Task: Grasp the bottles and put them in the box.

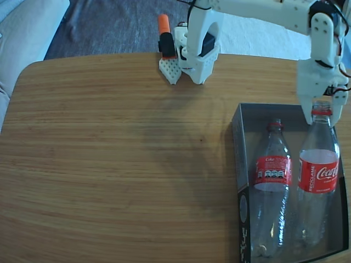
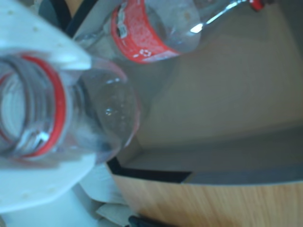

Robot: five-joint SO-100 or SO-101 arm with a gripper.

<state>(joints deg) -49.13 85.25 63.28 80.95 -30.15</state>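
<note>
Bottle (image 1: 318, 175) neck between the white fingers (image 1: 307, 112), inside box (image 1: 237, 137).

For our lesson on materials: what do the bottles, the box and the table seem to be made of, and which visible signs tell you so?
The bottles: clear, glossy plastic, apparently; the box floor shows through them, and they carry red labels.
The box: probably cardboard, matt grey inside, with thin, straight walls.
The table: wood or a wood-look laminate; the grain lines run lengthwise, with a soft sheen. Which of the two cannot be told.

A fixed view looks steeply down across the desk (image 1: 109, 164) from opposite the arm; the wrist view peers close-up into the box (image 2: 227, 94), which both share.
</note>
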